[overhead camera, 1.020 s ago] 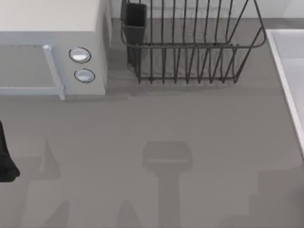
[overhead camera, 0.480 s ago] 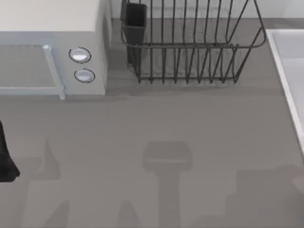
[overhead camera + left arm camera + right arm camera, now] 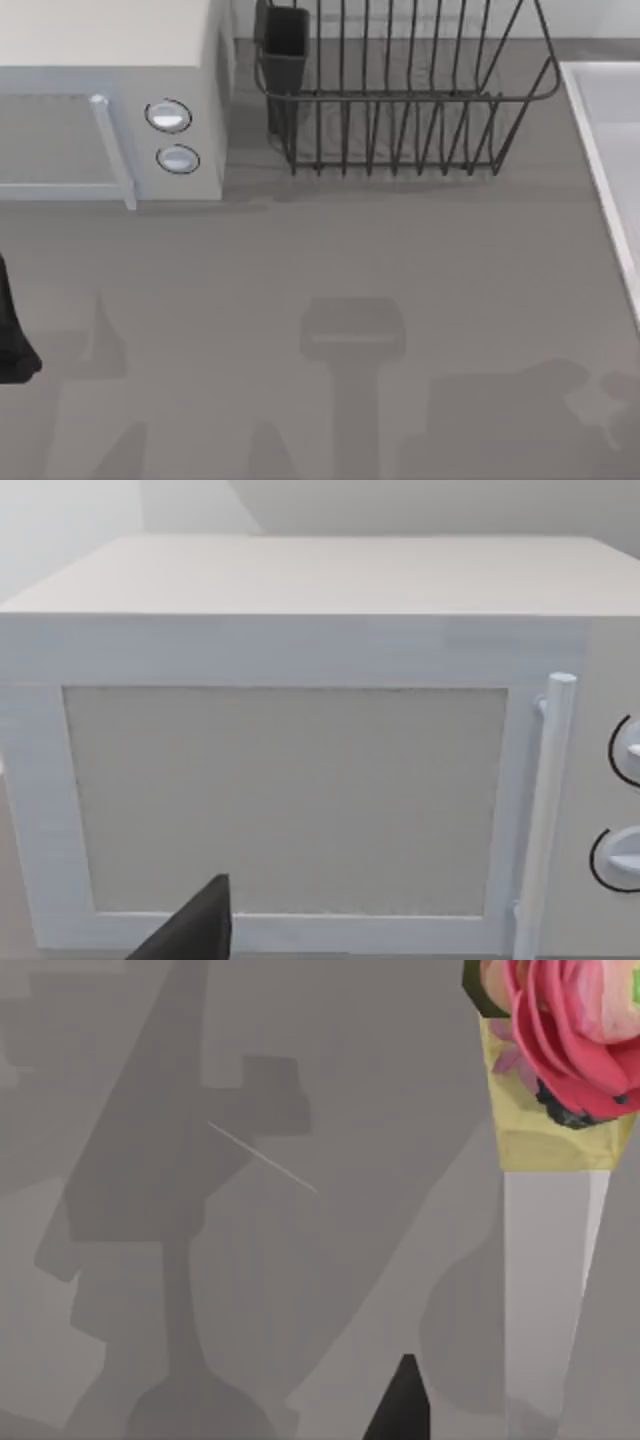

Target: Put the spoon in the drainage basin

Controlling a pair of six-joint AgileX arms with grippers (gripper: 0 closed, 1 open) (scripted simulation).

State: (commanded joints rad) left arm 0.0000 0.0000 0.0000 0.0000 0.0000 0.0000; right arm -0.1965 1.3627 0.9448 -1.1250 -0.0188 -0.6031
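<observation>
One bunch of flowers [image 3: 556, 1050]: seen close up in the right wrist view, with a round red-pink end and a short yellowish part; grey counter [image 3: 300, 1260] lies behind it.
Flower contact: cannot tell whether it touches anything.
Right claw [image 3: 401, 1405]: a dark tip shows in its own wrist view, apart from the flowers; cannot tell if clenched or released.
Basin [image 3: 608, 150]: pale, with a raised rim, at the counter's right edge in the top view.
Dish rack [image 3: 400, 95]: dark wire, at the back, left of the basin.
Microwave [image 3: 110, 100]: back left, door shut, two knobs.
Left claw [image 3: 195, 932]: parked facing the microwave door; grip cannot be told.
</observation>
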